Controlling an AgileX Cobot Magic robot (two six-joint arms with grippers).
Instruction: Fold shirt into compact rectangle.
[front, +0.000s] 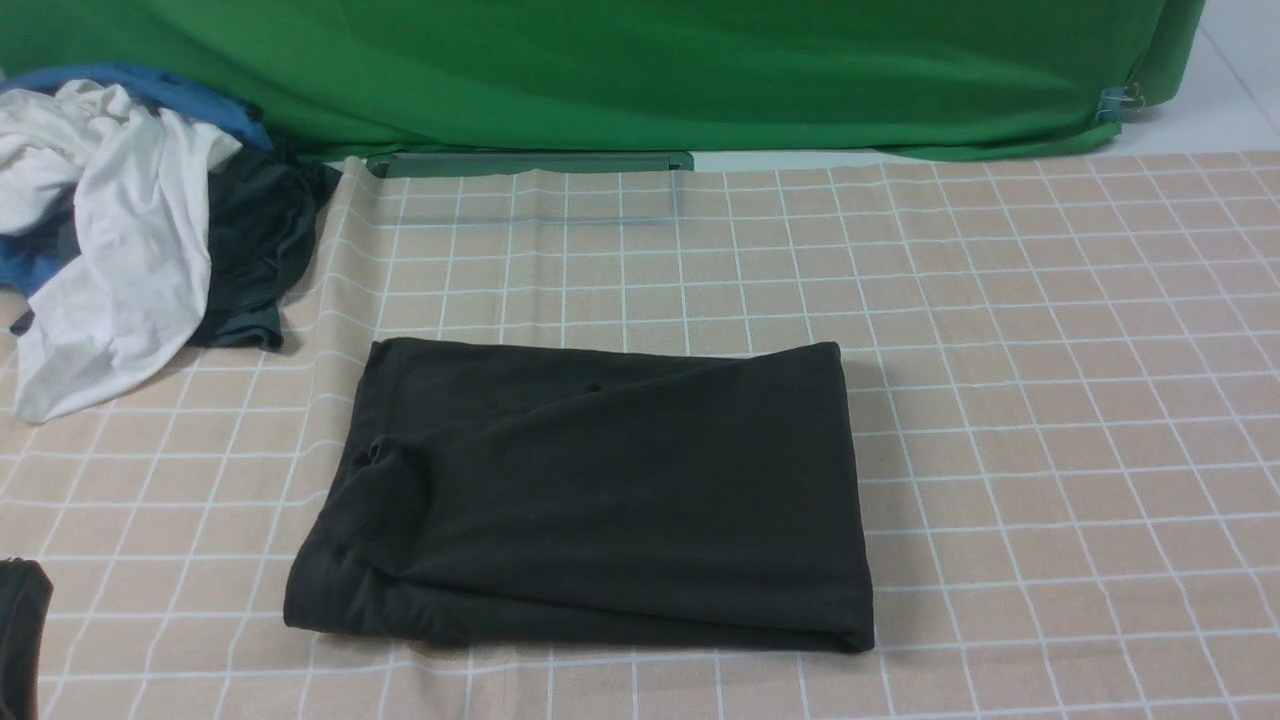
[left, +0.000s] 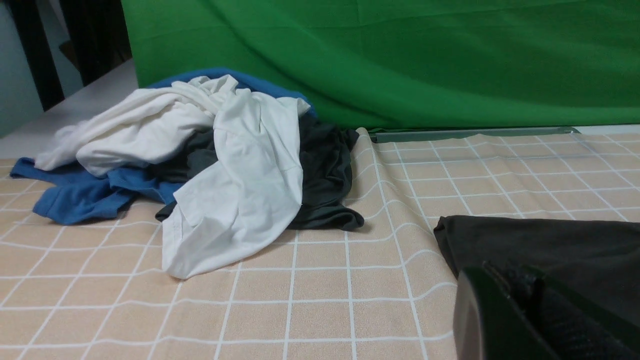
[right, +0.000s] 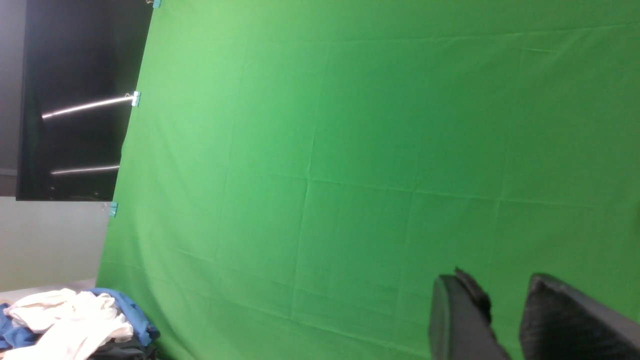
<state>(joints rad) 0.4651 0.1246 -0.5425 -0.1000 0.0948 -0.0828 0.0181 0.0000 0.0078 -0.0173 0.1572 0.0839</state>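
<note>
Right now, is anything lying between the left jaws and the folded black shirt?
Nothing visible does. The left gripper hovers well to the left of the folded black cotton shirt, and the crumpled heap of white, blue and dark grey clothes lies apart near the far-left corner.

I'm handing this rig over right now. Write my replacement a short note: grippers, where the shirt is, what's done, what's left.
Left gripper: shut, empty, raised above the table, well left of the shirt.
Right gripper: jaws apart with nothing between them, raised and facing the green backdrop, away from the shirt.
Shirt: lying folded into a rough rectangle in the middle of the checked tablecloth, with neither gripper on it.
Done: the folding looks essentially finished.
Left: the near left corner bulges and flares out a bit; tidy it if you want a cleaner rectangle.
The pile of other clothes at the far left is not part of the job.
</note>
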